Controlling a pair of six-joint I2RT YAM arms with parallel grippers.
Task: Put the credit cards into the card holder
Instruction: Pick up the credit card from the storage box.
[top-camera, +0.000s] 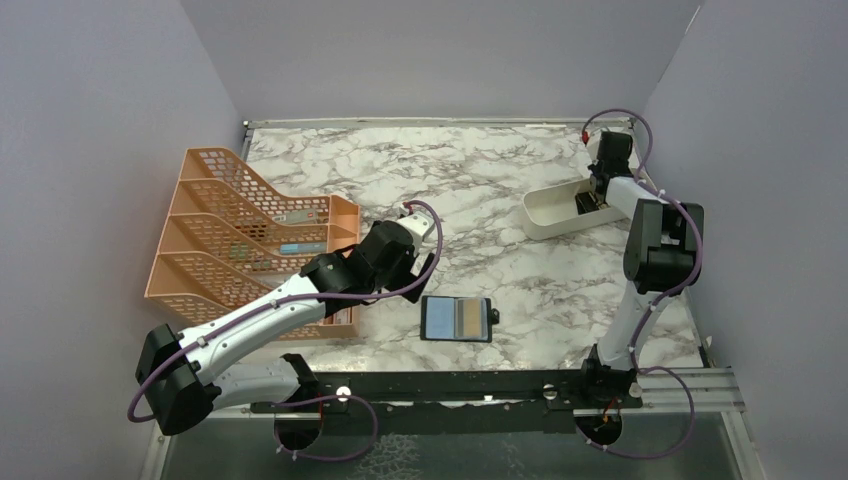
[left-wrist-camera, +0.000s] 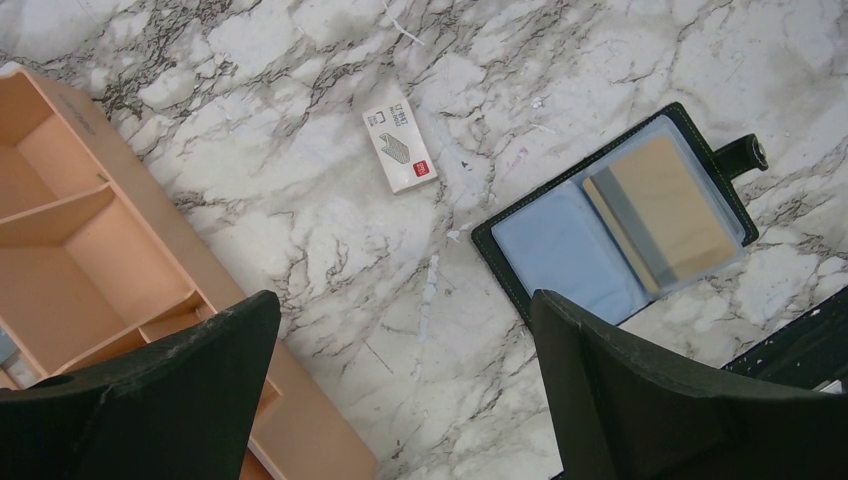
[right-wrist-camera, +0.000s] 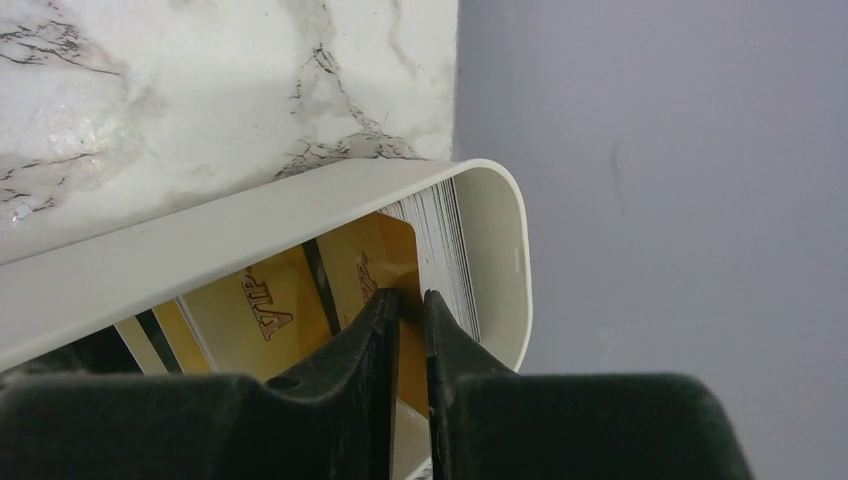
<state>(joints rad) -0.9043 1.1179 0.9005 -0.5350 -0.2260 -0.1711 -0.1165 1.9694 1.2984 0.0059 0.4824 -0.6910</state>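
Observation:
The card holder (top-camera: 458, 319) lies open on the marble near the front, blue-grey lining up, also in the left wrist view (left-wrist-camera: 560, 250). A yellow-gold card (left-wrist-camera: 665, 215) sits in its right pocket. My left gripper (top-camera: 405, 240) hovers open and empty above the table to the holder's left, with bare marble between its fingers (left-wrist-camera: 400, 310). My right gripper (top-camera: 592, 200) reaches into the white tray (top-camera: 550, 212). Its jaws (right-wrist-camera: 410, 298) are closed on the edge of a yellow-gold card (right-wrist-camera: 345, 270) standing in the tray among other cards. A black card shows in the tray.
An orange mesh file rack (top-camera: 250, 230) stands at the left, close beside my left arm, and also shows in the left wrist view (left-wrist-camera: 80, 230). A small white piece with a reddish mark (left-wrist-camera: 399, 150) lies on the marble. The tray sits near the right wall (right-wrist-camera: 650, 150).

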